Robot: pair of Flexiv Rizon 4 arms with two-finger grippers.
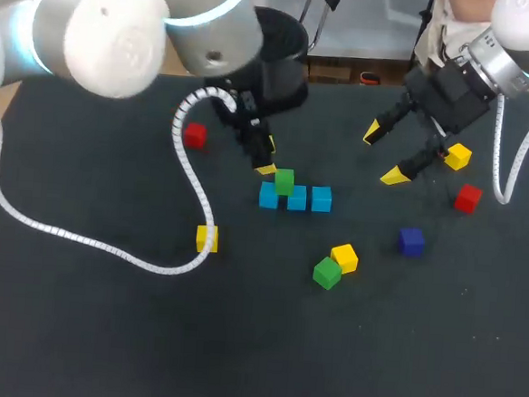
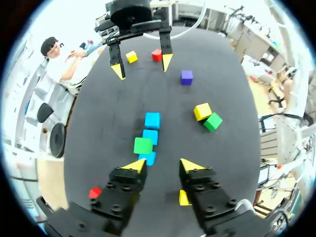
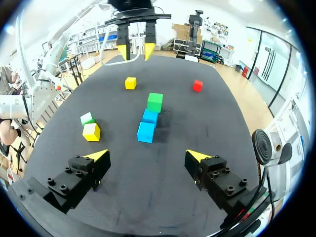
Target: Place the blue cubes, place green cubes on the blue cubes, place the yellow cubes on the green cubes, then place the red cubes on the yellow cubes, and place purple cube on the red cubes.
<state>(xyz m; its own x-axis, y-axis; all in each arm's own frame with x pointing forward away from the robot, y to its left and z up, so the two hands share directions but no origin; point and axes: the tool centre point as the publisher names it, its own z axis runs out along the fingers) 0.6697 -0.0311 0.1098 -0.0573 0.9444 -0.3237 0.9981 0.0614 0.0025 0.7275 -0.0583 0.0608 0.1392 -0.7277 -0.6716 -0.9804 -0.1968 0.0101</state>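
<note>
1. Black worktop [image 1: 74,331] with three blue cubes [image 1: 321,199] in a row at its middle.
2. One green cube [image 1: 284,181] rests on top of the row, toward its left end.
3. Left gripper [image 1: 267,157] hangs just behind the row, fingers released and empty.
4. Right gripper [image 1: 383,154] hovers further right, fingers spread wide and holding nothing, near a yellow cube [image 1: 457,157] and a red cube [image 1: 467,197].
5. Purple cube [image 1: 411,241] lies alone on the worktop, right of the row.

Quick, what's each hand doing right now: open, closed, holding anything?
Left hand: open, holding nothing.
Right hand: open, holding nothing.
</note>
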